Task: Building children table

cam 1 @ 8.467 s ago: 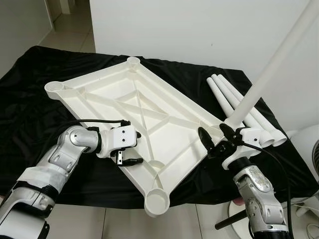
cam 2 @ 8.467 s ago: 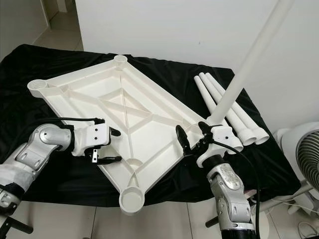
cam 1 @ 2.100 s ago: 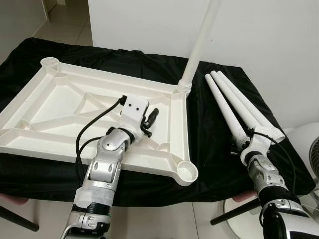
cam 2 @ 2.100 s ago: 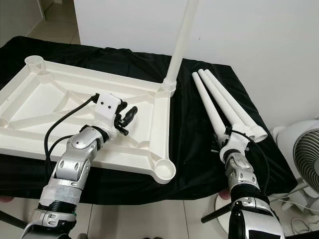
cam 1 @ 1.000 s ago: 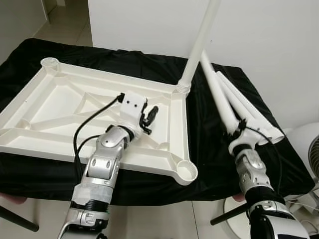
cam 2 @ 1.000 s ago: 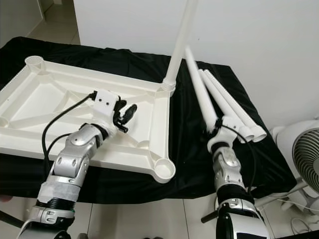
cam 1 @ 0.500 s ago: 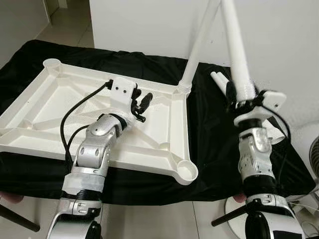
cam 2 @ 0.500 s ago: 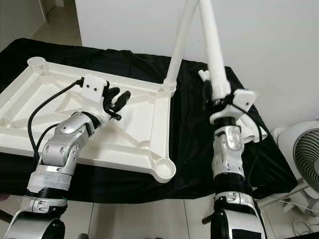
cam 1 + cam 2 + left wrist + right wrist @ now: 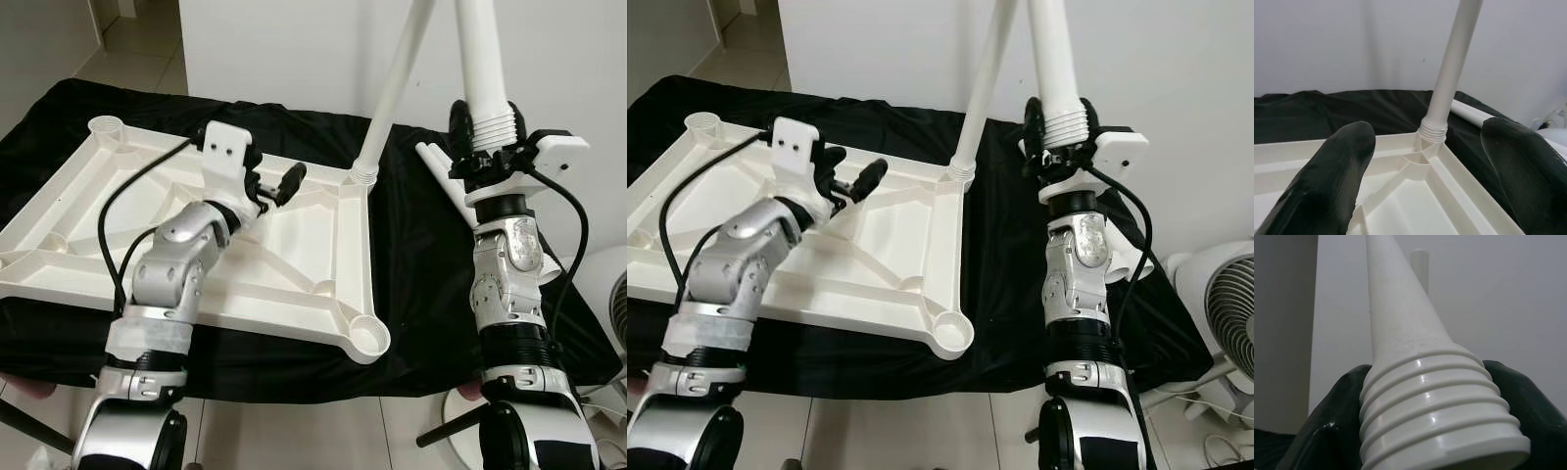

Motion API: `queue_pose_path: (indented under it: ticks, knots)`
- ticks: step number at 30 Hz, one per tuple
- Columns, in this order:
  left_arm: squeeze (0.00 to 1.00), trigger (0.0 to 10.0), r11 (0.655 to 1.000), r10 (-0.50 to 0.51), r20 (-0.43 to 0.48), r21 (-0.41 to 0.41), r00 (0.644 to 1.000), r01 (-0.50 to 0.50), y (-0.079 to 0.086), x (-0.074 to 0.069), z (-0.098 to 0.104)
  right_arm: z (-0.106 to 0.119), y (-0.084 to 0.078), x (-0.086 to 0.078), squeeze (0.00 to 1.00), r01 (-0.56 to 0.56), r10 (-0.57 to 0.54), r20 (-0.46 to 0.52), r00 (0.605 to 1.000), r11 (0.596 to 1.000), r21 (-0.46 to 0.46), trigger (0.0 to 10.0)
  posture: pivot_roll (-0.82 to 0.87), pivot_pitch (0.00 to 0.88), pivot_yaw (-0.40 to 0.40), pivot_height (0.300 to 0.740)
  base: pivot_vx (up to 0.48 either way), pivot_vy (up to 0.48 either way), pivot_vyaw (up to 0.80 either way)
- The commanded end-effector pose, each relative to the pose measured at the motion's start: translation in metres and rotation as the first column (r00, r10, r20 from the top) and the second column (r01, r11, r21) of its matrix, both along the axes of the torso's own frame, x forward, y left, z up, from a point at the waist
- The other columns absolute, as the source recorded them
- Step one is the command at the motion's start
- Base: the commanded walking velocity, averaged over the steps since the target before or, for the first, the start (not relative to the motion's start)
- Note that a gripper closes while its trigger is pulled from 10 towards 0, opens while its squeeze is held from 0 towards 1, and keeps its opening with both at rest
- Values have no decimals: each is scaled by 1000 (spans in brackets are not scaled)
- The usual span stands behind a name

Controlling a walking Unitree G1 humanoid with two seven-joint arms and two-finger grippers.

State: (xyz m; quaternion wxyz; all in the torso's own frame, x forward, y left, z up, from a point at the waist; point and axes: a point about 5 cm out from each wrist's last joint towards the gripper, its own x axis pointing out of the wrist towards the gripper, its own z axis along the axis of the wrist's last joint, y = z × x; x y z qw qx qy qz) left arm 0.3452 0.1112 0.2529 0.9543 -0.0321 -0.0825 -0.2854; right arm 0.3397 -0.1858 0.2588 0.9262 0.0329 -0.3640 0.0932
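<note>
The white plastic tabletop point(image 9: 294, 264) lies upside down on a black cloth. One white leg point(image 9: 397, 83) stands screwed into its far right corner socket point(image 9: 364, 176). My right gripper point(image 9: 485, 147) is shut on a second leg point(image 9: 483, 59), held upright to the right of the tabletop with its threaded end point(image 9: 1435, 421) between the fingers point(image 9: 1332, 426). Hovering open over the tabletop's far middle is my left gripper point(image 9: 852, 171), which holds nothing and faces the screwed-in leg point(image 9: 1449, 73).
Two more legs point(image 9: 431, 157) lie on the cloth behind my right arm. The near right corner socket point(image 9: 364, 336) and the far left one point(image 9: 108, 127) are open. A fan point(image 9: 1220, 294) stands off the table's right edge. A white wall is close behind.
My right gripper took a leg from the pile and has swung it up to vertical, rising a little more in the last half second. My left gripper rose and shifted farther back.
</note>
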Motion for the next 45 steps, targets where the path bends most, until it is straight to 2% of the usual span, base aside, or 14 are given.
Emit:
queue_pose_path:
  ticks: [1, 4, 5, 6, 8, 14, 16, 20, 29, 36, 39, 41, 44, 45]
  knots:
    - [0, 10000, 956, -295, -8, -12, 956, 295, -14, -9, 5, -3, 2, -3, 0, -29, 28, -10, 1000, 1000, -13, 10000, 116, 0, -124, 740, 0, 0, 0]
    - [0, 10000, 940, -338, -37, -51, 940, 336, -15, -10, 8, -7, 5, -4, 0, -45, 44, -24, 999, 998, -32, 10000, 116, 0, -125, 740, 0, 0, 0]
    - [0, 10000, 913, -400, -61, -112, 914, 392, -18, -12, 12, -12, 8, -5, 0, -64, 62, -42, 997, 997, -45, 10000, 115, 0, -129, 740, 0, 0, 0]
    - [0, 10000, 913, -400, -61, -112, 914, 392, -18, -12, 12, -12, 8, -5, 0, -64, 62, -42, 997, 997, -45, 10000, 115, 0, -129, 740, 0, 0, 0]
    - [0, 10000, 868, -475, -73, -203, 877, 453, -22, -13, 23, -20, 13, -6, 0, -96, 91, -74, 993, 993, -74, 10000, 114, 0, -129, 740, 0, 0, 0]
    - [0, 10000, 834, -517, -67, -260, 853, 486, -23, -8, 38, -36, 24, -10, 0, -169, 154, -131, 979, 979, -114, 10000, 114, 0, -132, 740, 0, 0, 0]
    - [0, 10000, 834, -517, -67, -260, 853, 486, -23, -8, 38, -36, 24, -10, 0, -169, 154, -131, 979, 979, -114, 10000, 114, 0, -132, 740, 0, 0, 0]
    - [0, 10000, 786, -572, -74, -336, 817, 519, -25, -1, 52, -57, 47, -22, 0, -302, 265, -210, 941, 938, -168, 10000, 95, 0, -118, 740, 0, 0, 0]
    - [0, 10000, 779, -580, -117, -368, 806, 508, -31, 6, 51, -63, 57, -30, 0, -367, 320, -236, 918, 909, -195, 10000, 81, 0, -108, 740, 0, 0, 0]
    - [0, 10000, 819, -536, -159, -338, 829, 464, -32, 16, 48, -67, 59, -36, 0, -381, 326, -248, 912, 899, -217, 10000, 70, 0, -102, 740, 0, 0, 0]
    - [0, 10000, 827, -509, -155, -360, 847, 431, -27, 22, 53, -70, 59, -39, 0, -388, 329, -263, 907, 895, -220, 10000, 69, 0, -102, 740, 0, 0, 0]
    - [0, 10000, 822, -486, -154, -413, 860, 391, -22, 28, 60, -75, 58, -41, 0, -391, 325, -282, 902, 893, -221, 10000, 68, 0, -102, 740, 0, 0, 0]
    - [0, 10000, 820, -482, -157, -428, 862, 381, -20, 29, 61, -76, 58, -41, 0, -392, 324, -287, 901, 893, -221, 10000, 68, 0, -102, 740, 0, 0, 0]
    - [0, 8627, 815, -474, -149, -447, 868, 368, -19, 30, 64, -77, 58, -42, 0, -392, 323, -291, 901, 893, -222, 10000, 65, 0, -100, 740, 0, 0, 0]
